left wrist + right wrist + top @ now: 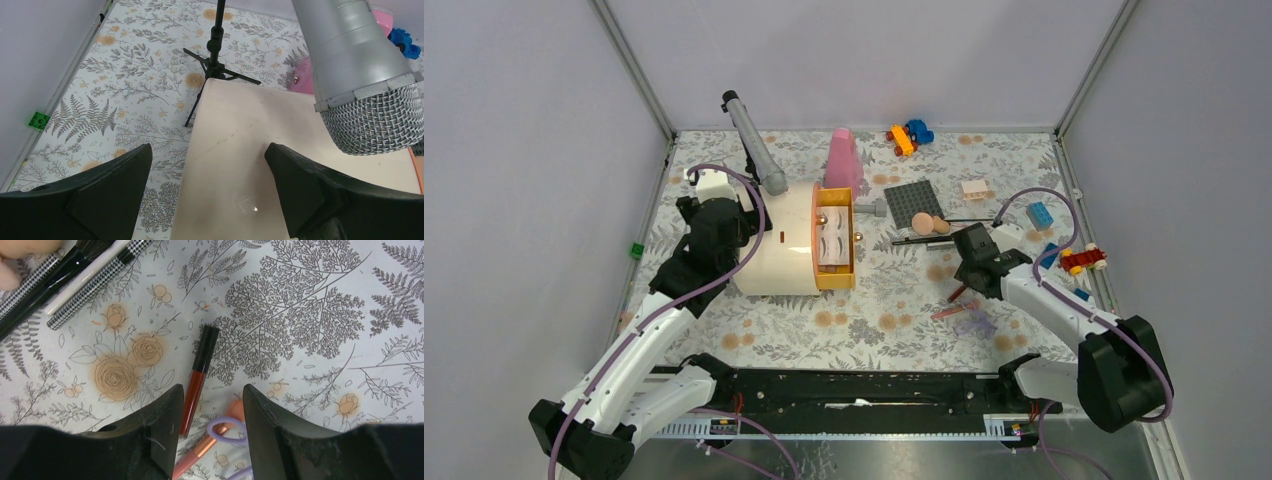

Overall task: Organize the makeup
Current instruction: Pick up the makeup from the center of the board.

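The makeup lies scattered at the right. A red lip gloss tube (196, 377) with a black cap lies flat beside my right gripper's left finger. A pink brush (200, 452) with a copper ferrule and a purple loop (225, 429) lie between the jaws, lower down. My right gripper (212, 396) hovers open above them and holds nothing. Thin brushes (75, 270) lie at the upper left, next to two peach sponges (930, 223). My left gripper (208, 150) stands wide open over the cream organizer (240, 165), whose orange drawer (834, 245) is pulled out.
A silver microphone (360, 75) on a black tripod (215, 60) leans over the organizer. A tall pink bottle (843, 160) stands behind it. A dark grey studded plate (914, 203) and toy bricks (1039, 214) lie right of centre. A green brick (38, 120) sits by the left wall.
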`<state>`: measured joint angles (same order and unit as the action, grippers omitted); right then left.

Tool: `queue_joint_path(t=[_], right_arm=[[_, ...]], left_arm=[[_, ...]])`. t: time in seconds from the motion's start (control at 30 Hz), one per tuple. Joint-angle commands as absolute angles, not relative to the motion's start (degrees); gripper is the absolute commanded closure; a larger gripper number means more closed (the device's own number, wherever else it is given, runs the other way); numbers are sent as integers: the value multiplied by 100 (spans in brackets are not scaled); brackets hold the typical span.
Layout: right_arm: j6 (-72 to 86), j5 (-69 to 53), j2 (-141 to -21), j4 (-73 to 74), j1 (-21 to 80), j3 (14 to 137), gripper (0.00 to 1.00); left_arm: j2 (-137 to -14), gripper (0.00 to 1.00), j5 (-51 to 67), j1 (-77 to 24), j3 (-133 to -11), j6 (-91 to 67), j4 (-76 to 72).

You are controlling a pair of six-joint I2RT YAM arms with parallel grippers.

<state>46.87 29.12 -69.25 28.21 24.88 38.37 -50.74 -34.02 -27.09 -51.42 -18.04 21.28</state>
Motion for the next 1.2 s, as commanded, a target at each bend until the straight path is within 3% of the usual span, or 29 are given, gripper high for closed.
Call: queue_joint_path(t=[0.0, 0.4, 0.63, 0.7, 0.97, 1.17], right_arm=[[4397, 2681, -7161, 2441, 2220, 3837, 47], [4068, 2031, -8012, 1896, 2013, 3902, 52], [3974, 2072, -8094, 1916, 2015, 3921, 92], [3796, 2070, -7941, 1960, 2013, 4017, 97], [3592, 1477, -6524, 1248, 2014, 4015, 100], [3707, -208, -6196, 470, 2132, 4530, 100]], left_arm=[[-5045, 1, -3305, -2681, -5317, -1784, 2266], [-5012, 1, -3334, -2681, -5317, -1775, 2272], [-5015, 1, -3327, -2672, -5315, -1775, 2259], [-5077, 1, -3290, -2659, -5329, -1767, 2239], [-4990, 1, -3315, -2593, -5335, -1767, 2285], [-4959, 1, -3272, -2584, -5338, -1775, 2285]])
